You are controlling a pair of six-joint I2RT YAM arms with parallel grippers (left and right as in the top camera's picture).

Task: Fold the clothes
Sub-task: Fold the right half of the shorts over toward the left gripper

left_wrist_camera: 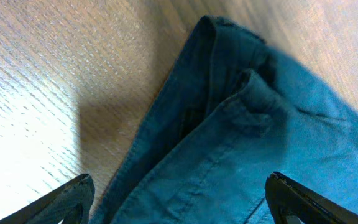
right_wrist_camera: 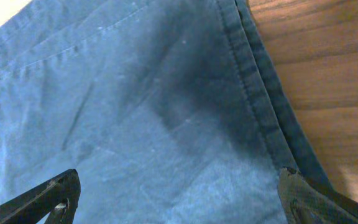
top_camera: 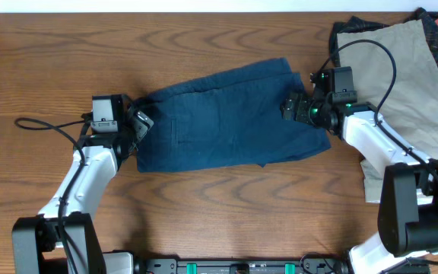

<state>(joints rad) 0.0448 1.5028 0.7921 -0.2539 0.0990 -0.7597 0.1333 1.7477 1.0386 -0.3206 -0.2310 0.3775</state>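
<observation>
Lying across the middle of the tabletop [top_camera: 52,46], the blue garment [top_camera: 226,118] runs its long axis left to right, the right end tilted a little toward the far edge. Each arm sits at one short end of it. The left fingers [left_wrist_camera: 67,196] are spread wide and hold nothing. In the left wrist view the waistband end, with its belt loop [left_wrist_camera: 253,102], lies just ahead of them and between their tips, with bare wood off to one side. The right fingers [right_wrist_camera: 48,199] are likewise parted and empty, hovering directly over the cloth. The stitched hem [right_wrist_camera: 253,93] runs just inside one fingertip, with the wood beyond it.

So the right arm is nearer, though both ends are within reach. A fold along the length probably calls for both to close on their ends together. The left pair looks to need a short advance onto the fabric first. A khaki garment [top_camera: 401,68] lies well apart at the far right, untouched.
</observation>
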